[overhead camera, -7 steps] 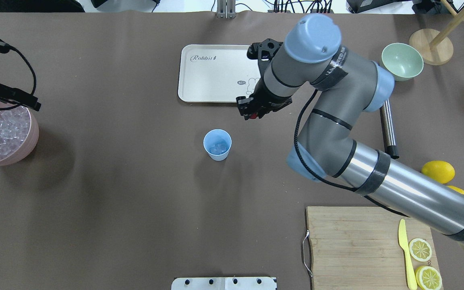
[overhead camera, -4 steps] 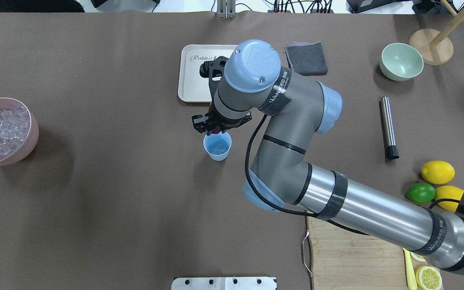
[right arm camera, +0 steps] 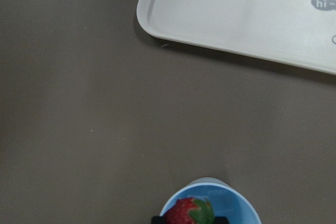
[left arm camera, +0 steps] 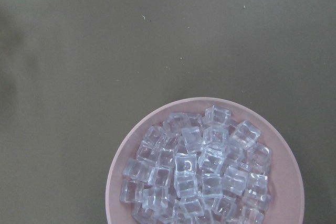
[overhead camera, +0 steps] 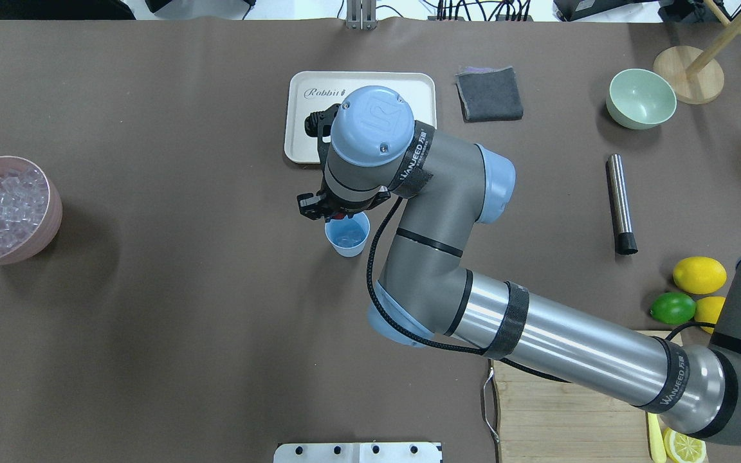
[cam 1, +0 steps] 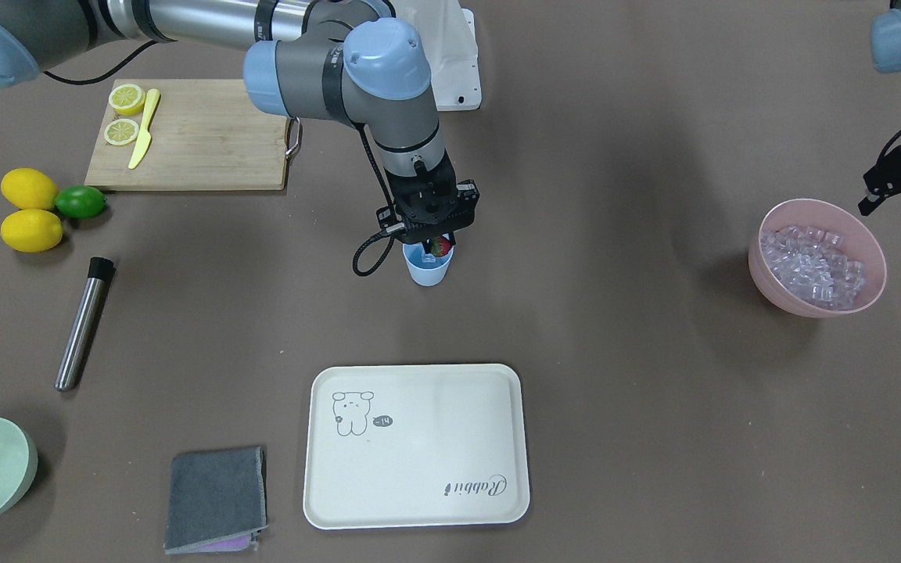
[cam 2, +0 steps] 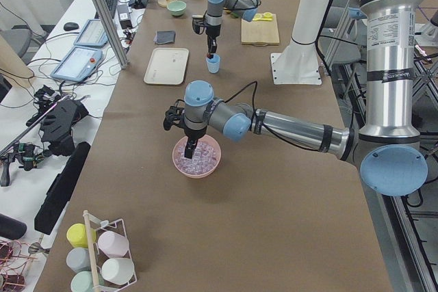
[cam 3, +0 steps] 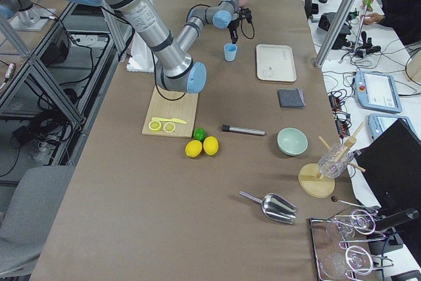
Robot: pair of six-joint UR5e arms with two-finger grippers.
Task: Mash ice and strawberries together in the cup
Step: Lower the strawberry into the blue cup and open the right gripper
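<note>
Hanging, apparently between jaws: strawberry (right arm camera: 184, 213)

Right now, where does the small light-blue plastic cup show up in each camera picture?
Exterior front-facing: small light-blue plastic cup at centre, above the cream rectangular tray.
Overhead exterior: cup at centre, below the tray.
Exterior left: cup upper middle, right of the tray.
Exterior right: cup upper middle, left of the tray.
Left wrist-mounted: not in it.
Right wrist-mounted: cup at bottom edge, tray top right.
Shared landmark: the tray.
</note>
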